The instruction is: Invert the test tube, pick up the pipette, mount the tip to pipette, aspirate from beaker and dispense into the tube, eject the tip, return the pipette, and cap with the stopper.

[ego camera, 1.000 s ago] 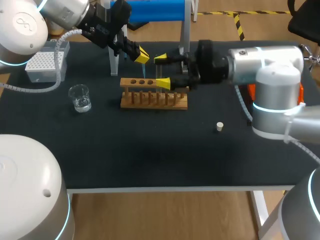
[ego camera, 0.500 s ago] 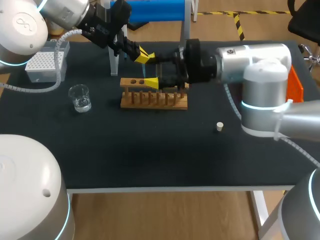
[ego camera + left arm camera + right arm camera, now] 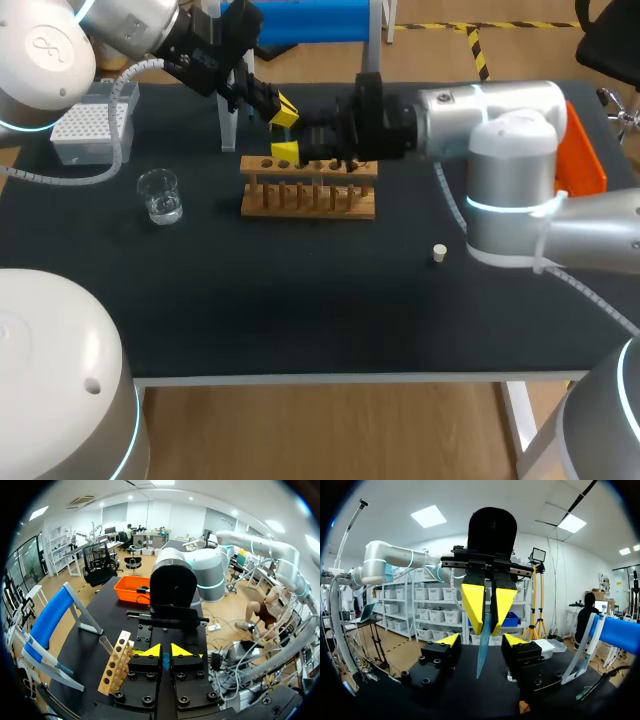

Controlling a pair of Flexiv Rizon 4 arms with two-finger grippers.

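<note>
A slim bluish pipette tip (image 3: 483,652) hangs point-down from my left gripper (image 3: 283,108), which is shut on its top above the wooden rack (image 3: 308,192). In the left wrist view the pipette tip shows as a thin blue sliver between the nearly touching tips of the left gripper (image 3: 166,651). My right gripper (image 3: 286,133) comes in from the right, facing the left one. In the right wrist view its fingers (image 3: 480,640) stand on either side of the pipette tip's lower part, with gaps on both sides. A beaker (image 3: 160,195) with liquid sits left of the rack. The white stopper (image 3: 438,253) lies at the right front.
A white tip box (image 3: 90,125) stands at the back left. A clear stand with blue parts (image 3: 230,105) rises behind the left gripper. An orange tray (image 3: 588,170) sits at the far right, behind my right arm. A clear test tube (image 3: 106,644) stands in a hole near the rack's middle.
My right gripper has slid left along the rack to the left gripper, and its fingers have drawn closer together around the hanging pipette tip. The left arm has kept still.
</note>
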